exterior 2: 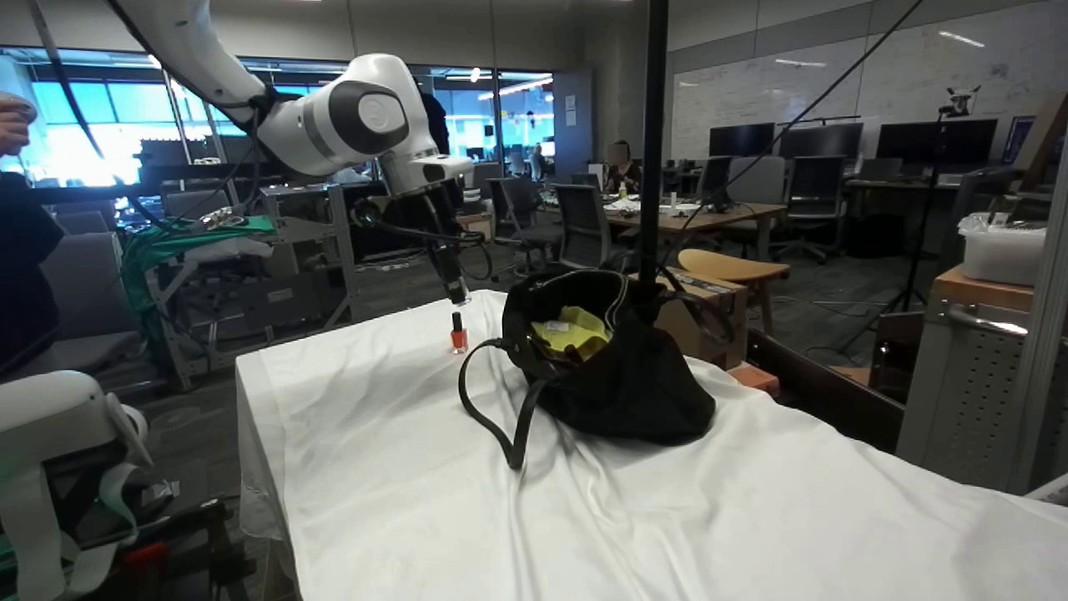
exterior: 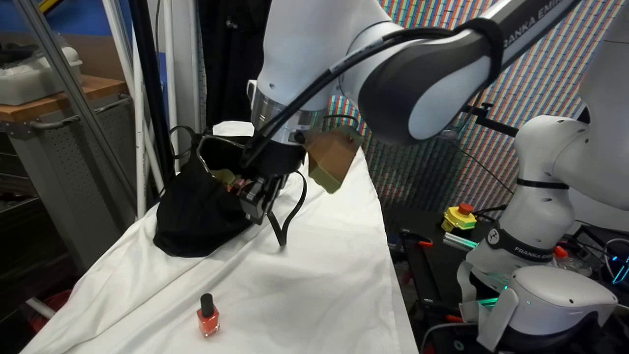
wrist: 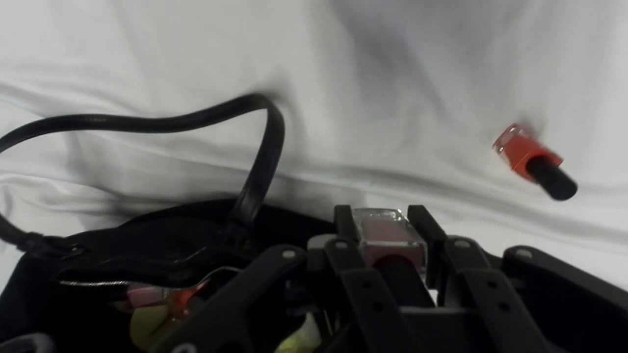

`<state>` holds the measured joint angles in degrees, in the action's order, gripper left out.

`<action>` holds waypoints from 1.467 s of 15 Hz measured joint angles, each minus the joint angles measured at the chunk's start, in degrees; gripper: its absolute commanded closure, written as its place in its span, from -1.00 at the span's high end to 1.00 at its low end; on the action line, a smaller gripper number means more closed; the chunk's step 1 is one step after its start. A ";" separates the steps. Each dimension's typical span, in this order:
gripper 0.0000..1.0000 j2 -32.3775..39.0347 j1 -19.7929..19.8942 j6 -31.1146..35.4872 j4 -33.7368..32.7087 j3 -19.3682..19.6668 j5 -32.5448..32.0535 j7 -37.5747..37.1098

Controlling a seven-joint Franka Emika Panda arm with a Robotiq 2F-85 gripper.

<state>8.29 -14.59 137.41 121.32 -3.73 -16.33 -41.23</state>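
In the wrist view my gripper [wrist: 382, 215] is shut on a dusky pink nail polish bottle [wrist: 387, 233], its glass base pointing outward and its black cap back between the fingers. A soft black bag [exterior 2: 634, 392] with an open mouth lies on the white cloth, and the gripper [exterior: 263, 199] hangs beside that mouth, above the cloth. Inside the bag are a yellow item [exterior 2: 571, 332] and some pink and orange pieces, partly hidden. An orange-red nail polish bottle [exterior: 208, 319] with a black cap stands upright on the cloth, apart from the gripper.
The bag's black strap [wrist: 267, 142] loops out over the white cloth [exterior 2: 400, 467], which has folds and covers the table. A second white robot arm [exterior: 535, 221] stands beside the table, near a yellow emergency stop [exterior: 459, 219]. A grey cart [exterior: 88, 147] is on the opposite side.
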 measured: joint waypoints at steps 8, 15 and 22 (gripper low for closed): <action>-0.69 0.40 6.81 0.08 -4.21 2.55 -0.56 3.89; 0.43 5.25 8.17 0.08 -9.37 3.57 -0.43 5.00; 1.00 9.24 8.10 0.05 -13.38 3.71 -0.30 5.63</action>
<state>17.53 -6.49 137.46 107.94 -0.02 -16.63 -35.60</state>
